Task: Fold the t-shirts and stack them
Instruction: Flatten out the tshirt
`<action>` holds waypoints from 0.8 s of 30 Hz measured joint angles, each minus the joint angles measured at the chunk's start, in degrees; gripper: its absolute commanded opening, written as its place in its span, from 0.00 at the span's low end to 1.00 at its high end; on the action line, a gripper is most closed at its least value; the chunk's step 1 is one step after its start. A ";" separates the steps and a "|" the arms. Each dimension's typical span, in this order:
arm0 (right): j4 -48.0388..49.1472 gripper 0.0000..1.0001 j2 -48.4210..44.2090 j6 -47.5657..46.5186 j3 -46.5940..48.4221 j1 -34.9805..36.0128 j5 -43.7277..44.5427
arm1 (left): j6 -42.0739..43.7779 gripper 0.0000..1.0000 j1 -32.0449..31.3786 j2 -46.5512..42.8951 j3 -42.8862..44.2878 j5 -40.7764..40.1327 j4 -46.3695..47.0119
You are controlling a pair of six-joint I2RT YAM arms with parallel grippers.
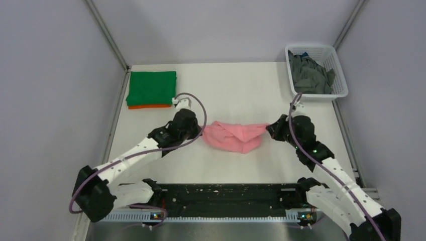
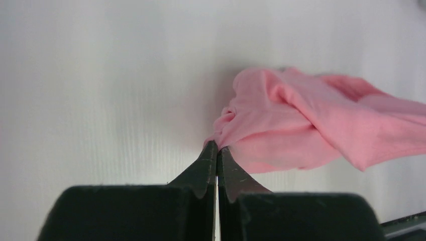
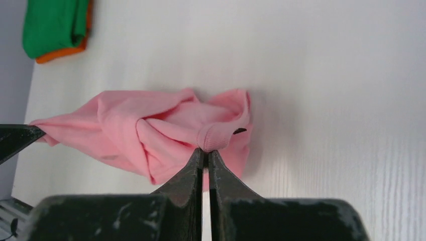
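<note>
the pink t-shirt (image 1: 235, 135) lies bunched and crumpled in the middle of the white table (image 1: 241, 85), stretched between the 2 arms. the left gripper (image 1: 201, 131) is clenched on the shirt's left end: in the left wrist view its 2 black fingers meet at the tips with a pinch of pink cloth gathered between them, and the rest of the fabric fans out to the right in loose folds. the right gripper (image 1: 269, 129) is clamped on the shirt's right end; in the right wrist view its fingertips are pressed together on a ribbed hem, and a small dark mark shows on the cloth just beside the pinch. from above, the cloth sags into a rumpled heap between the 2 grips, its lower edge resting on the table.

at the far left corner of the table a folded green t-shirt (image 1: 151, 87) sits squarely on top of a folded orange t-shirt (image 1: 149, 106), of which only a thin strip shows along the near edge. at the far right corner a white lattice basket (image 1: 341, 75) holds a loose heap of dark grey t-shirts (image 1: 309, 75). both stacks are well apart from the pink one.
</note>
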 measured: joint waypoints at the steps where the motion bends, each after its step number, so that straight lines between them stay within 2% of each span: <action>1: -1.14 0.00 -1.44 -0.66 1.55 0.00 0.63 | 0.76 0.00 -0.02 -2.23 1.05 -1.77 -1.07; 6: -7.23 0.00 -7.43 -4.46 13.42 0.00 1.44 | 4.59 0.00 -0.04 -14.69 6.80 -9.25 -4.83; 9: -8.92 0.00 -8.13 -6.36 20.81 0.00 -0.33 | 7.85 0.00 -0.04 -21.53 10.14 -10.60 -5.03; 14: -10.01 0.00 -8.11 -8.70 31.56 0.02 -3.26 | 12.90 0.00 -0.17 -28.11 17.62 -10.67 -5.51; 18: -10.29 0.00 -7.13 -9.92 40.59 0.07 -8.55 | 16.41 0.00 -0.35 -30.82 22.82 -5.86 -4.68; 24: -8.92 0.00 -6.43 -10.27 51.25 0.07 -17.11 | 19.82 0.00 -0.35 -29.46 34.16 5.53 -4.00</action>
